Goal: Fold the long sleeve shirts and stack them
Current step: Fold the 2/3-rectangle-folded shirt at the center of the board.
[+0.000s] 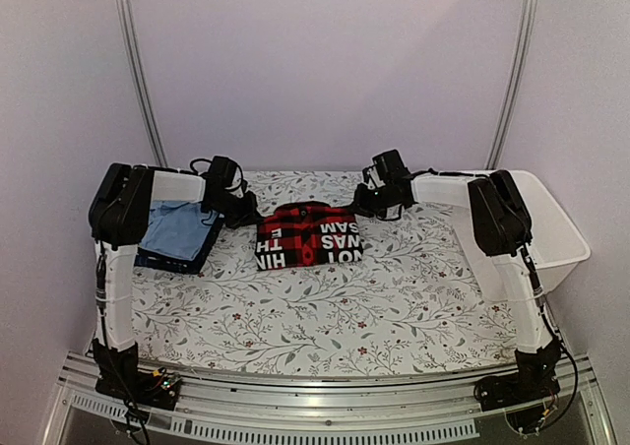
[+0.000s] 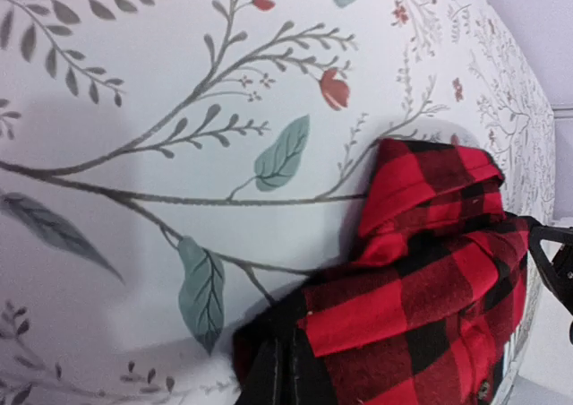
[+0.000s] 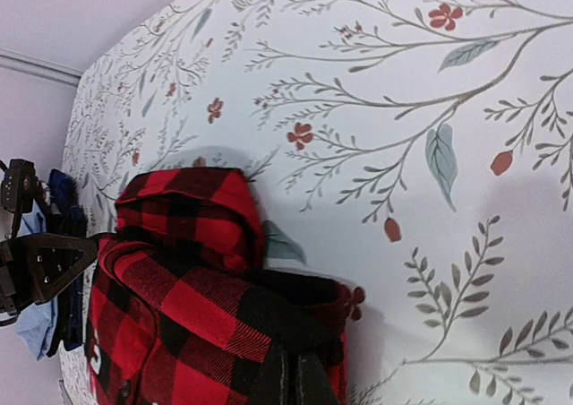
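walls point(image 1: 325, 71): plain lilac | table point(image 1: 325, 317): floral cloth | light: even

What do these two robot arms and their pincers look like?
The left arm and right arm match: white tubular links joined by bulky black joint housings. Thin black cables run along them. The left gripper and right gripper are black, with flat dark fingers. No markings show.

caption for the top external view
Left tool and right tool grip far corners of a folded red-and-black checked flannel shirt beside a light blue shirt atop a dark navy garment.
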